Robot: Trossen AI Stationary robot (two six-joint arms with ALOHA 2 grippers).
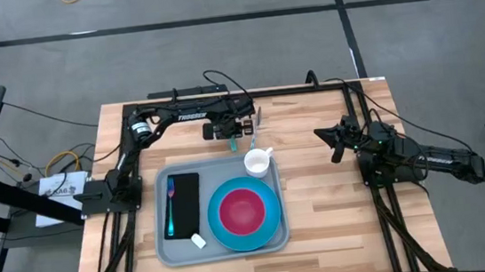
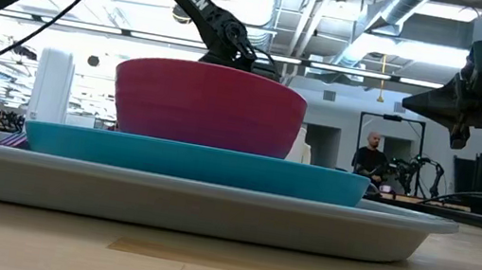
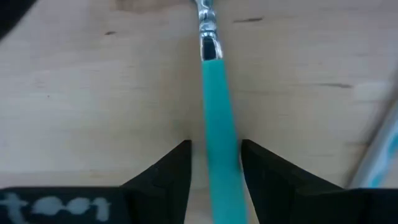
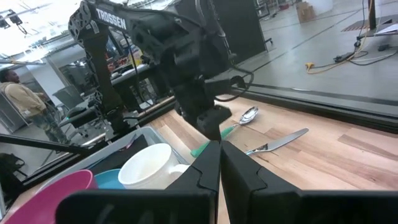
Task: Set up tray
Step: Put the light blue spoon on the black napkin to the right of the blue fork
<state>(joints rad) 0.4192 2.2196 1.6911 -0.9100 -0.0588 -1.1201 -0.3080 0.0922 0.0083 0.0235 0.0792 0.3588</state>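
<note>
Tray (image 1: 171, 246) already carries plate, bowl, cup and fork; left end effector (image 3: 214, 163) straddles, fingers apart, the teal-handled spoon (image 3: 214, 106) on the surface, right end effector (image 1: 336, 141) idle, closed.

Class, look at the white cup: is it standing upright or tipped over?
Upright. From above, the cup shows its round open mouth facing up, and the right wrist view shows it standing beside the blue plate.

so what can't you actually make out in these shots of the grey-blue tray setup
- Black rectangular napkin and the fork on it: low view, hidden behind the round blue plate and the rim of the large light grey-blue plastic tray.
- White cup: low view, only a sliver shows behind the red bowl.
- Teal-handled spoon: left wrist view, its bowl is cut off by the picture's edge; the left gripper straddles the handle, grip unclear.
- Small white object on the tray: high view, too small to identify.
</note>
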